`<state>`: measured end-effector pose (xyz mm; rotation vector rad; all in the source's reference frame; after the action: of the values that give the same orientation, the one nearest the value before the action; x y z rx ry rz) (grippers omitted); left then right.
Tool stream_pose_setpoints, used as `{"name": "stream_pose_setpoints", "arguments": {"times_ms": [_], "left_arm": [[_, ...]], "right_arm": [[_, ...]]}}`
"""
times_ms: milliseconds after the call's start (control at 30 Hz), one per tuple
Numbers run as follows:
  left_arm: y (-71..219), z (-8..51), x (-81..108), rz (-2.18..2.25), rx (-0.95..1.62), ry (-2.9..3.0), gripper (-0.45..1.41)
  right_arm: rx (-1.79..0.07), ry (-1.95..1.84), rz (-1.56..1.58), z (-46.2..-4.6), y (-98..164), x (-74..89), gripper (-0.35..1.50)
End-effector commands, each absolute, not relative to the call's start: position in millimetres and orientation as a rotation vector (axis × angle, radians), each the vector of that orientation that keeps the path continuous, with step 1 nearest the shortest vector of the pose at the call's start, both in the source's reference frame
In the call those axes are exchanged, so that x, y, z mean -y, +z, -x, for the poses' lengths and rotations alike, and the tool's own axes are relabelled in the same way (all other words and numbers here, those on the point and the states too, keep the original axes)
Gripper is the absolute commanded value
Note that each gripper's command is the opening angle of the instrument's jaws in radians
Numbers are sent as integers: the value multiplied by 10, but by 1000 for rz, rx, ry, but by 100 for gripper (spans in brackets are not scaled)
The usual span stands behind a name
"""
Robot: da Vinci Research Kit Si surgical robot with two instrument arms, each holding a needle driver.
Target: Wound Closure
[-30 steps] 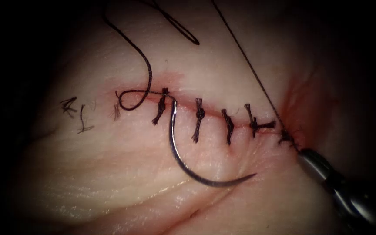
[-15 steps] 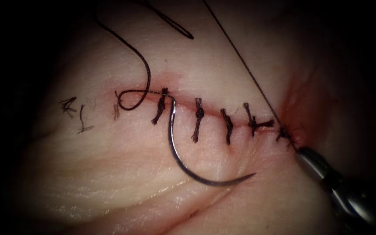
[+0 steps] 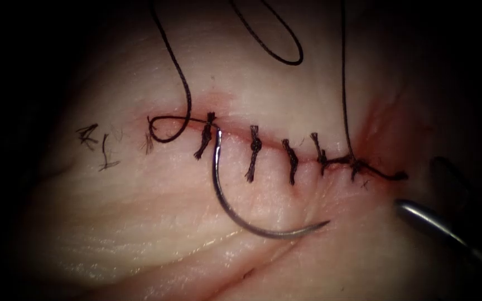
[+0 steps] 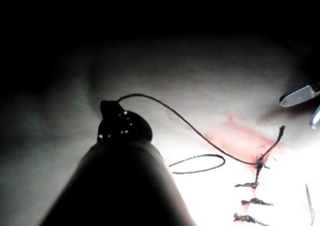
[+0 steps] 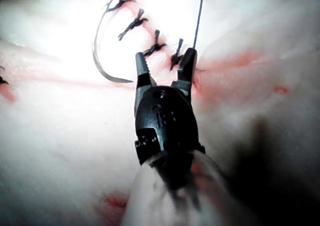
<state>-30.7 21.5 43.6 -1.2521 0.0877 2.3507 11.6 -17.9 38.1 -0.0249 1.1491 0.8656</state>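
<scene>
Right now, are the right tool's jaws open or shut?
Open. In the right wrist view the right tool shows its two jaws spread with tissue between them, holding nothing.

Dark bits of suture thread on tissue (image 3: 140, 184), left of the cut (image 3: 274, 147), look like letters/numerals, but are not writing. No text.

A pool of bright light falls at the centre, and the surroundings fade into black at every edge.
</scene>
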Motion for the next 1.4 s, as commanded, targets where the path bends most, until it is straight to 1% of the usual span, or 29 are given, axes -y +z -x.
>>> {"name": "stream_pose_setpoints", "arguments": {"times_ms": [33,67,100,200,333,400,567,600,733,867,1133,1233,1267,1367,1400], "left_arm": [[432,316,-219,1267,-79,2339,-45],[427,318,-217,1276,-71,2335,-45],[415,323,-214,1299,-58,2331,-45],[398,329,-209,1333,-57,2323,-45],[379,335,-200,1352,-70,2345,-45],[372,338,-197,1354,-73,2347,-45],[368,344,-195,1361,-76,2347,-45],[368,346,-194,1365,-77,2346,-45],[364,348,-191,1376,-73,2343,-45],[359,350,-188,1384,-70,2341,-45],[350,359,-185,1402,-73,2343,-45],[349,361,-184,1409,-81,2343,-45],[349,362,-184,1411,-80,2343,-45],[347,362,-182,1417,-79,2342,-45],[345,363,-180,1419,-78,2342,-45]], "right_arm": [[-1141,865,18,-127,385,171,101],[-1131,864,11,-128,386,168,94],[-1098,859,-8,-135,391,161,94],[-1039,848,-37,-151,405,151,105],[-990,852,-47,-171,426,133,103],[-970,855,-52,-180,434,125,86],[-959,850,-34,-193,444,116,88],[-955,846,-28,-196,449,113,83],[-945,836,-24,-197,458,111,78],[-939,831,-19,-200,469,111,88],[-931,821,-5,-208,480,115,88],[-927,819,-6,-211,481,116,78],[-927,819,-6,-211,481,116,71],[-926,814,-2,-212,482,116,39],[-925,798,7,-211,482,116,-35]]}}
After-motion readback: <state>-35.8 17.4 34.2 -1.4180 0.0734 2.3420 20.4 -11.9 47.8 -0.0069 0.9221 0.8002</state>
